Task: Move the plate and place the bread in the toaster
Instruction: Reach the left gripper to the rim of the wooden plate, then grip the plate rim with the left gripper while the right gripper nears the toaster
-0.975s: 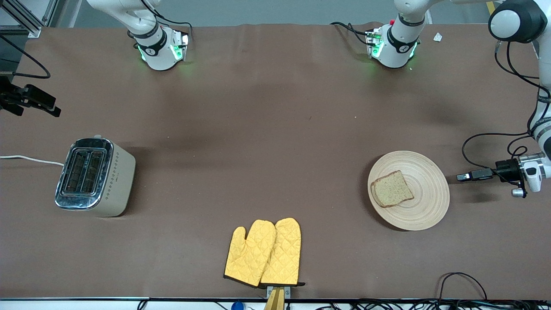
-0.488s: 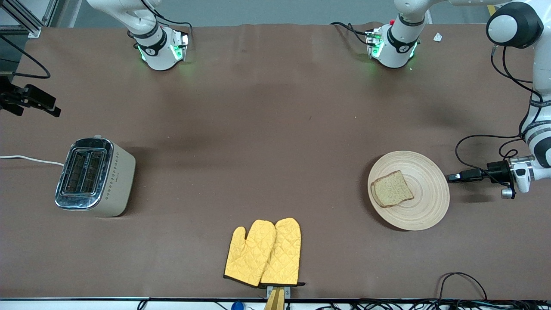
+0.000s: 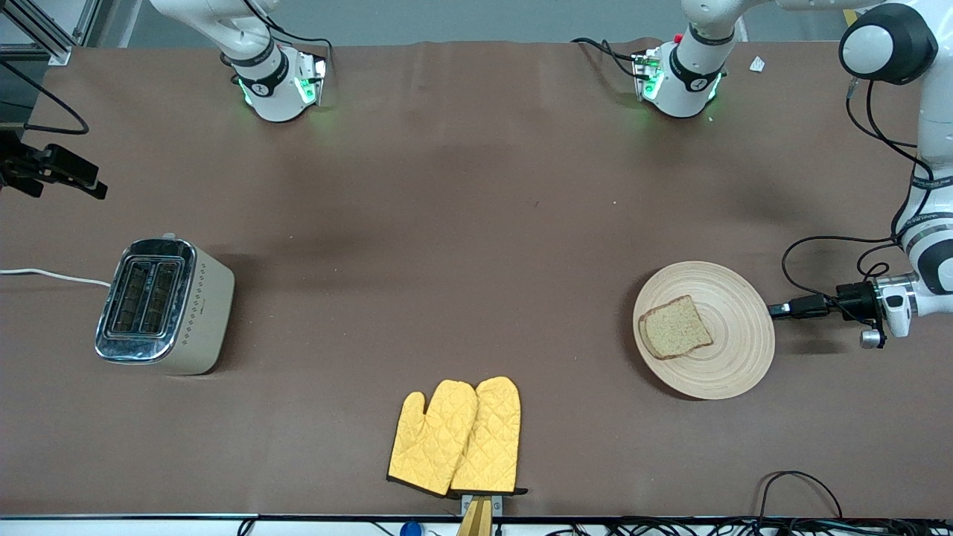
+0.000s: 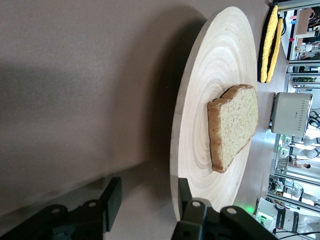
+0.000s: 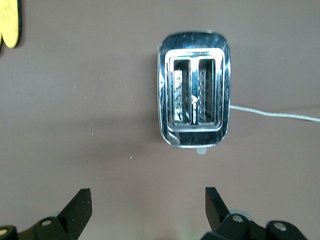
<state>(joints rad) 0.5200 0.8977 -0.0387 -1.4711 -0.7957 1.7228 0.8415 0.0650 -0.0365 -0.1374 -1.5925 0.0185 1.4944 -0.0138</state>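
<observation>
Task barely started as I read it: plate (image 3: pixel 703 330) sits flat on the table (image 3: pixel 461 223) near the left arm's end, bread (image 3: pixel 674 328) lies on it, toaster (image 3: pixel 164 306) stands with 2 empty slots near the right arm's end, well apart from the plate. Left gripper (image 3: pixel 778 310) is at table height at the plate's rim on the side toward the left arm's end; in the left wrist view its jaws are part closed and straddle the rim, 1 finger (image 4: pixel 111 197) below and 1 over the top, but I cannot tell whether they pinch it yet. Right gripper (image 5: pixel 148 206) hangs spread wide and empty above the toaster, waiting. Left to do: move plate, lift bread, drop it in a slot. Only the front view shows the yellow oven mitts (image 3: pixel 456 436) at the table's near edge in full; only the right wrist view looks straight down into the slots; only the left wrist view shows the rim between the fingers.
</observation>
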